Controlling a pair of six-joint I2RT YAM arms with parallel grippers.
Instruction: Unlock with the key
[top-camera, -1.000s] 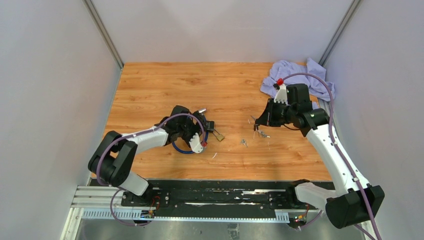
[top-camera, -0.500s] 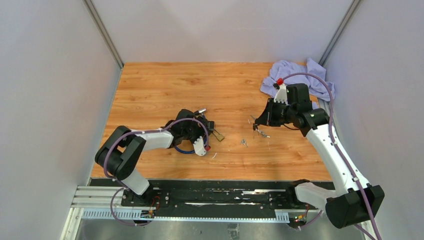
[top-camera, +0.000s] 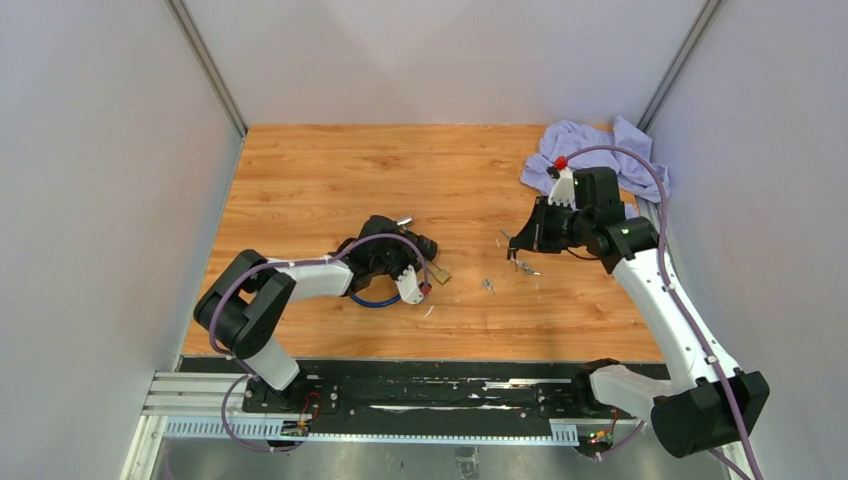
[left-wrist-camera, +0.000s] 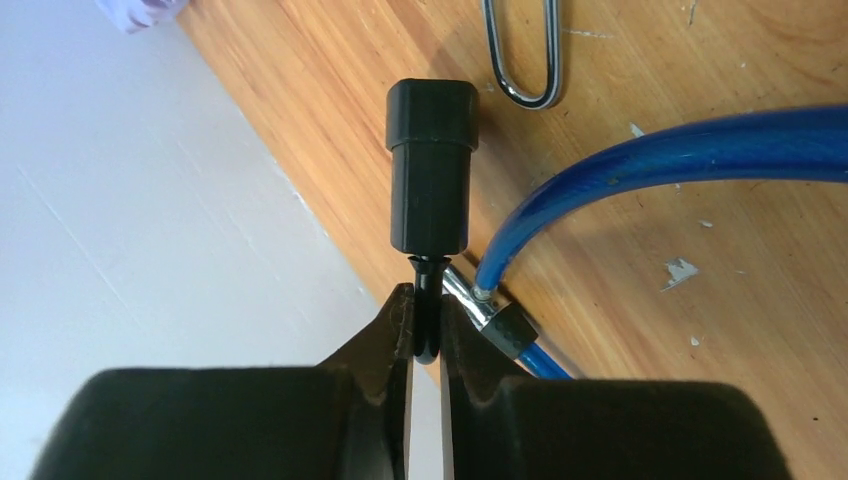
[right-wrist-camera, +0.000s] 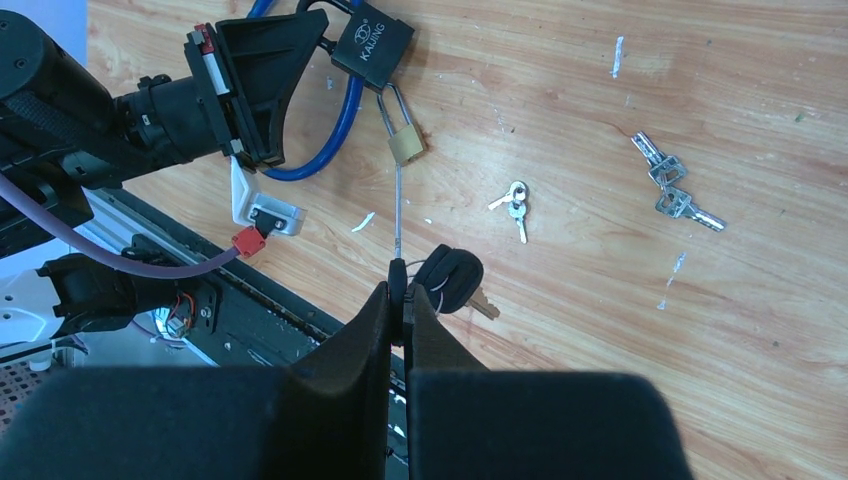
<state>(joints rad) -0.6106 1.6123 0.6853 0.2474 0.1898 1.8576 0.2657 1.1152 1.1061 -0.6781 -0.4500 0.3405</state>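
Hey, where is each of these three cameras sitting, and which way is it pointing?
Top external: above and behind, looking down on the wooden table; left arm and right arm show whole.
Left wrist: on the left arm, looking along the left gripper, pinched on the black padlock's shackle; only its fingers show.
Right wrist: on the right arm, looking down past the right gripper, which holds a key; the left gripper shows too.
Shared: both wrist views show the blue cable.

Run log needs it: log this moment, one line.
left end effector: shut on black padlock's shackle | right end effector: shut on key | key: not inserted
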